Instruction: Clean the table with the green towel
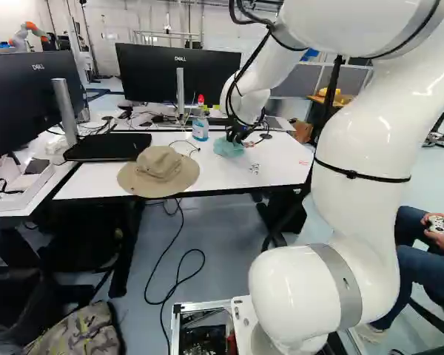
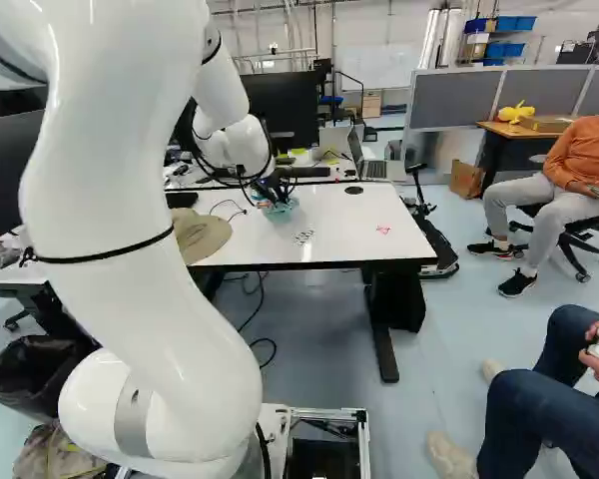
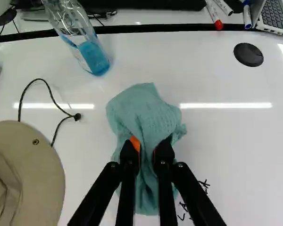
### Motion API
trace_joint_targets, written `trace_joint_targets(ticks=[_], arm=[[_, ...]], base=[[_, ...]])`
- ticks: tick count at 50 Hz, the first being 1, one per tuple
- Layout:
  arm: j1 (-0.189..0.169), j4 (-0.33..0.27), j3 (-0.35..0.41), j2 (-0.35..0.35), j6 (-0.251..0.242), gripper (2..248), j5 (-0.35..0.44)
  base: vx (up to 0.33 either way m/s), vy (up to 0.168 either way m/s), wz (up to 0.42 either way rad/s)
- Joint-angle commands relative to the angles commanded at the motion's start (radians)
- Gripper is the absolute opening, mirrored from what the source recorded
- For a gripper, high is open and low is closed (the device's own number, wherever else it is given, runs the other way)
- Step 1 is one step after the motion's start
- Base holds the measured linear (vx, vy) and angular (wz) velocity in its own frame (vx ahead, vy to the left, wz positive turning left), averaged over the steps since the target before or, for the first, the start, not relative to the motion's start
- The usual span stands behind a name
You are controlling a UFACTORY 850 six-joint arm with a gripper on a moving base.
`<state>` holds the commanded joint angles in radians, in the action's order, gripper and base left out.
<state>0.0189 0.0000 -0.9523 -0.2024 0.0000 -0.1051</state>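
From where I stood, the tool (image 3: 149, 147) had the green towel (image 3: 144, 110) pinched in a bunch between its two fingers, down on the white surface (image 3: 236, 155), near the bottle (image 3: 91, 52). A wide stroke toward the bottle could have toppled it; one toward the hat (image 3: 42, 167) might have snagged its cord (image 3: 77, 117). So bunched, the cloth could also have skipped parts of the black marks (image 3: 204, 184), or slipped loose if pressed too lightly

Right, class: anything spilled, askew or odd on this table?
Black marks near the green towel and a red mark farther right dirty the white table. The hat, by its front edge, seems out of place where wiping is due. No spill shows.
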Motion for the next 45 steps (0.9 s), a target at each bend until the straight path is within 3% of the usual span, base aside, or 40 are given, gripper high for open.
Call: trace_joint_targets(ticks=[31, 45], arm=[[0.027, 0.000, 0.163, 0.148, 0.000, 48, -0.061], [0.027, 0.004, 0.238, 0.220, 0.000, 48, -0.039]], base=[[0.000, 0.000, 0.000], [0.000, 0.000, 0.000]])
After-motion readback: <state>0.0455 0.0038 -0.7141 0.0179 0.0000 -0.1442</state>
